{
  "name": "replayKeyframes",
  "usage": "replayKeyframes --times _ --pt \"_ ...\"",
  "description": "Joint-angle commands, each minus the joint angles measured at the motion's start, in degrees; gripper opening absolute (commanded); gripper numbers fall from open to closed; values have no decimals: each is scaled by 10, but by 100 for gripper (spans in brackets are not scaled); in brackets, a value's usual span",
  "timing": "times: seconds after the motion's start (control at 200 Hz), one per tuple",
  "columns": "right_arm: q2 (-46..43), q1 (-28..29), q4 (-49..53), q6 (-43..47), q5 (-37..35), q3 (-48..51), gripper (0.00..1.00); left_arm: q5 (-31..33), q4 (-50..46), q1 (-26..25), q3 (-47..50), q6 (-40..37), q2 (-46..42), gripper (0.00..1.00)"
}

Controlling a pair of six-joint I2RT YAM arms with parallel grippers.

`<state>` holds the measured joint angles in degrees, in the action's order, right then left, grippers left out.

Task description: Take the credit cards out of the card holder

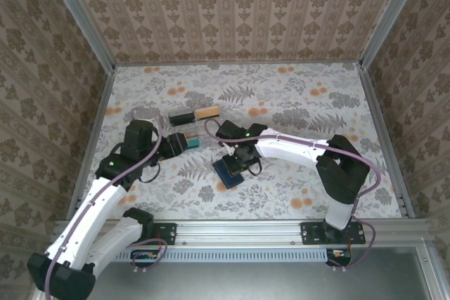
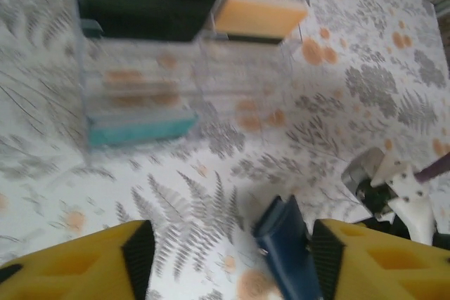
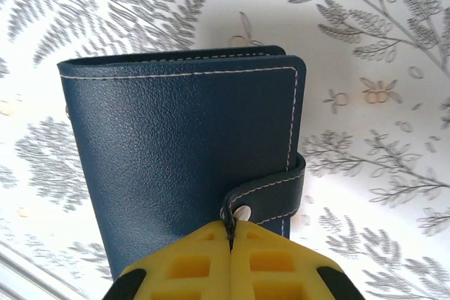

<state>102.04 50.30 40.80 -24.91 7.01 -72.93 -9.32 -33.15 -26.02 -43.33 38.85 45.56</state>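
Right wrist view: right gripper [image 3: 230,228] clamped on the wallet [image 3: 176,152] strap — left wrist view: left gripper [image 2: 230,252] apart, beside wallet.

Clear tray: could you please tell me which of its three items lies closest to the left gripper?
The teal item, at the clear tray's edge nearest the left gripper; the black item and the tan-orange item sit along its far side.

The table [image 1: 281,96] carries a white cover printed with grey ferns and orange flowers, evenly lit. Three walls [image 1: 232,5] papered in a beige damask pattern enclose it, with aluminium posts [image 1: 77,15] at the back corners. An aluminium rail [image 1: 239,230] runs along the near edge.
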Motion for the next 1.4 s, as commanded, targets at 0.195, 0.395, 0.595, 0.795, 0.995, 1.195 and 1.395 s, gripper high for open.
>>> replayKeyframes --times 0.195,0.395,0.595,0.795,0.995,1.195,1.395 --pt "-8 1 -105 -154 66 36 0 -3 123 -133 94 156 -2 22" --pt "5 7 -137 -183 57 48 0 17 207 -187 147 220 35 0" --pt "14 10 -173 -206 64 65 0 8 297 -206 186 261 85 0" --pt "21 10 -186 -215 68 65 0 3 333 -209 204 280 133 0" --pt "16 10 -193 -215 72 65 0 14 335 -208 218 310 179 0" --pt "6 9 -205 -213 77 77 0 26 255 -203 202 332 248 0" --pt "-21 0 -210 -211 78 98 0 15 239 -201 181 328 305 0"
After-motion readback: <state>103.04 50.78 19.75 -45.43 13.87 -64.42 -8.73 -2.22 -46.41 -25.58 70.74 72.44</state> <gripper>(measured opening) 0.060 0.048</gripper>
